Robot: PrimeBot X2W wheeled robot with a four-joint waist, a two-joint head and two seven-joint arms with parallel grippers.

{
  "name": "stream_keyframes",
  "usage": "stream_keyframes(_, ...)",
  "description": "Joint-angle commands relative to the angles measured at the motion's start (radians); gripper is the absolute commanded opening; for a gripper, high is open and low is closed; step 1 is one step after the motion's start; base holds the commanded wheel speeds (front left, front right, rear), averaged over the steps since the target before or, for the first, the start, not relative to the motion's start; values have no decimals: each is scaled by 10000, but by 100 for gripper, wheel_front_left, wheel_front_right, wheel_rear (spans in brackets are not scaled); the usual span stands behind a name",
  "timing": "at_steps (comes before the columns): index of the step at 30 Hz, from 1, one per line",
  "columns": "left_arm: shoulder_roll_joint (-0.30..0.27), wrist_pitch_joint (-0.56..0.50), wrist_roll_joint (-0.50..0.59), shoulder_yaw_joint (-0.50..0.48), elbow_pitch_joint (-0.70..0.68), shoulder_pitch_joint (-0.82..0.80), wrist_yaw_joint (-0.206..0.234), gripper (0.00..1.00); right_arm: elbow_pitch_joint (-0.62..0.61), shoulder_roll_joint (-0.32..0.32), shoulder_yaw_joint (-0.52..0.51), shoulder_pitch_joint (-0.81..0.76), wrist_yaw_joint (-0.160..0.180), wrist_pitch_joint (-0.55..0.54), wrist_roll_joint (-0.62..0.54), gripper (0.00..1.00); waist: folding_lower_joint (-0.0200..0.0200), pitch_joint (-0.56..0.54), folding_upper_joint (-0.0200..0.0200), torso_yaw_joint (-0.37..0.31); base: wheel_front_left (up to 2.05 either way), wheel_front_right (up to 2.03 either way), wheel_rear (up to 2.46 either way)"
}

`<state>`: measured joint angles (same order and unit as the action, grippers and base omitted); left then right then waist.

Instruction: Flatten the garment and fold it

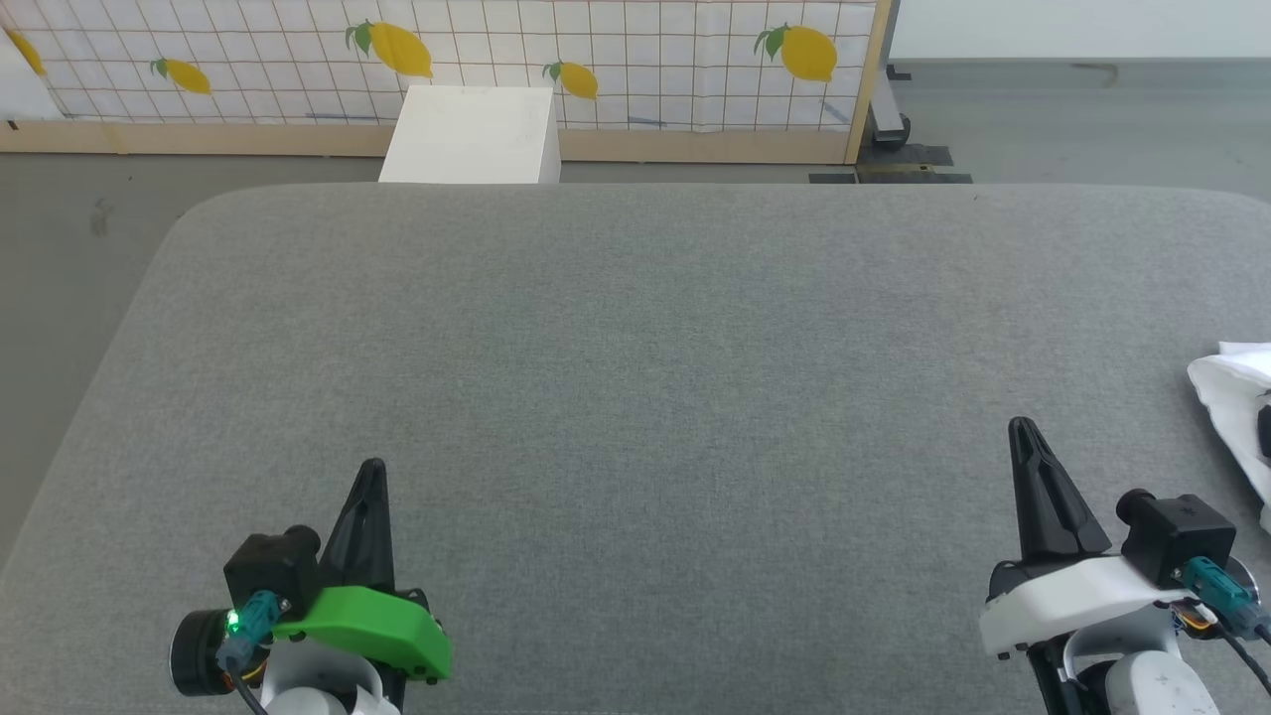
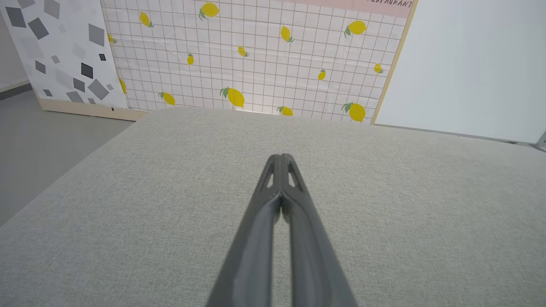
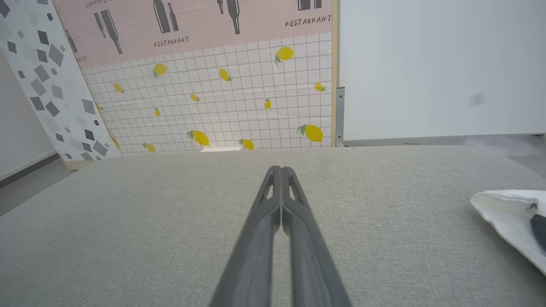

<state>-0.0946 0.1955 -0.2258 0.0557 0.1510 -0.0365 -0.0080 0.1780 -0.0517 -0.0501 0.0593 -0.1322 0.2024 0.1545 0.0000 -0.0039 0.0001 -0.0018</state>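
**Grey cloth tabletop (image 1: 635, 328), two shut claws, garment (image 1: 1229, 389) off to the right**

Grey woven fabric covers the wide, round-cornered tabletop, and both claws hover low over its near side, fingers pointing toward the far edge. The left claw (image 1: 371, 473) carries a green shell behind its dark fingers. In its own wrist view the two fingers press together at the tips, with nothing between them. The right claw (image 1: 1022, 431), with a white shell, is well apart from it across the table. Its fingers also meet tip to tip and hold nothing.

The garment lies on the tabletop to the right of the right claw, level with its fingertips and apart from them — neither claw touches it. It is a rumpled heap of white cloth with a dark patch, cut off by the picture's edge, so its full shape cannot be told.

Ahead of the left claw and a little to its right, past the table's far edge, a white box (image 1: 470, 134) stands on the grey floor (image 1: 1072, 119). Behind the box runs a grid-patterned panel printed with lemons (image 1: 635, 60). In the right wrist view a pink strip lettered "RESTAURANT" (image 3: 192, 25) sits above that grid.
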Motion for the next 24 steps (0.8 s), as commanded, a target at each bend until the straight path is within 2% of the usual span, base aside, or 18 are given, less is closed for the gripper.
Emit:
stream_keyframes(1,46,-52,120,-33,-80,67,16,0,-89,3,29,-120,3,-61,-122,0,0,1,-1,1,0,0,0)
stream_keyframes(24,136,-482,603,-151,-403,134,31,0,-472,6,136,-227,6,-505,-444,0,0,9,-1,5,0,0,0)
